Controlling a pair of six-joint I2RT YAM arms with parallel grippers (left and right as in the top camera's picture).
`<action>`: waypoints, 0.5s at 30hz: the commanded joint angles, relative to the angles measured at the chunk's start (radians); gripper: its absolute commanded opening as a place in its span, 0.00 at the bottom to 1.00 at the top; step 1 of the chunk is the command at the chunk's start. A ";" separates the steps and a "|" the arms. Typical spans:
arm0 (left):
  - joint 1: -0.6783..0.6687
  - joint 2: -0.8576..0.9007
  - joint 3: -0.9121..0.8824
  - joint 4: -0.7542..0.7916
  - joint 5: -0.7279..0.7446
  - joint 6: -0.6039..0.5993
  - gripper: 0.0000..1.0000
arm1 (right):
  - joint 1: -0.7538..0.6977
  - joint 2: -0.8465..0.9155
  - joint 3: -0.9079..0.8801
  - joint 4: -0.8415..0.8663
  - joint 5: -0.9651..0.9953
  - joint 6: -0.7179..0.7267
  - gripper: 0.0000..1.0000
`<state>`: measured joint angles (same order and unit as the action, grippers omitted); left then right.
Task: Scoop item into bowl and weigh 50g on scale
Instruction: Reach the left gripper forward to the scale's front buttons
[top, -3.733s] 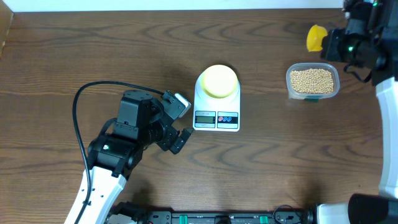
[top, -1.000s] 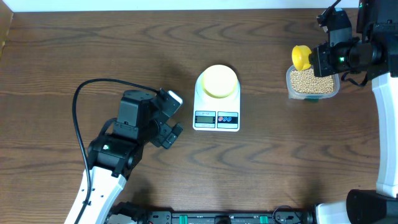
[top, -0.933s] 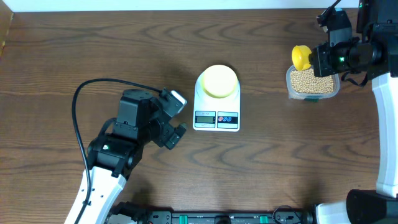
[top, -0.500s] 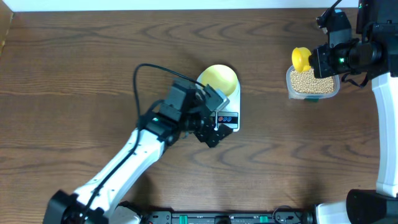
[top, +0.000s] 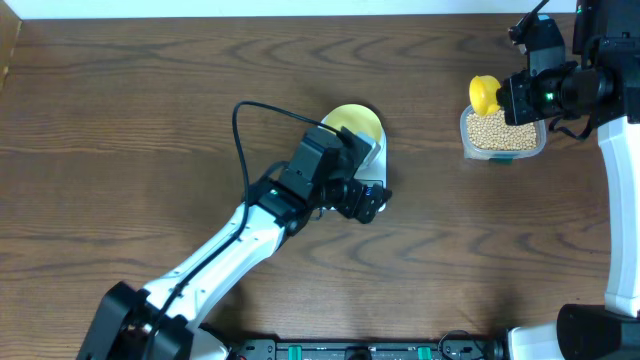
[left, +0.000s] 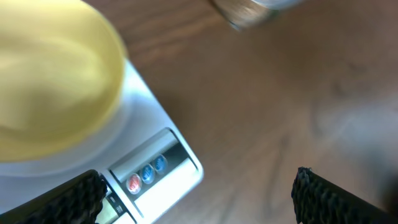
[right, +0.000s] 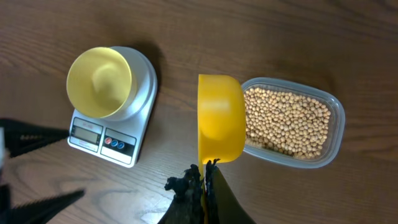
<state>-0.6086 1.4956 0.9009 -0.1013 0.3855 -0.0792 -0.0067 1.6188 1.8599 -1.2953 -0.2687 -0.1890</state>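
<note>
I have the right gripper (right: 203, 180) clamped on the yellow measuring spoon (right: 219, 121) at the left rim of the clear tub (right: 334, 142). The soybeans (right: 286, 121) lie just right of its cup. The left gripper (left: 199, 198), jaws apart, hovers over the scale (left: 171, 174) front, nearer the bowl (left: 56, 81).

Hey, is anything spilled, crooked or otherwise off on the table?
Nothing stands out. The beans all sit inside the clear tub, none on the table. The empty bowl rests squarely on the scale. The right tool holds the yellow spoon at the tub's edge, and the open left tool hovers over the scale's front.
</note>
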 joint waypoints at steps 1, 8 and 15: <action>-0.044 0.082 0.028 0.041 -0.136 -0.119 0.98 | 0.008 0.003 0.021 -0.005 0.001 -0.006 0.01; -0.124 0.143 0.028 0.039 -0.222 -0.124 0.98 | 0.008 0.003 0.021 -0.003 0.000 -0.006 0.01; -0.134 0.169 0.022 0.028 -0.253 -0.091 0.98 | 0.008 0.003 0.021 -0.003 0.000 -0.006 0.01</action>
<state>-0.7418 1.6367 0.9054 -0.0666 0.1761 -0.1833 -0.0067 1.6188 1.8599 -1.2976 -0.2691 -0.1890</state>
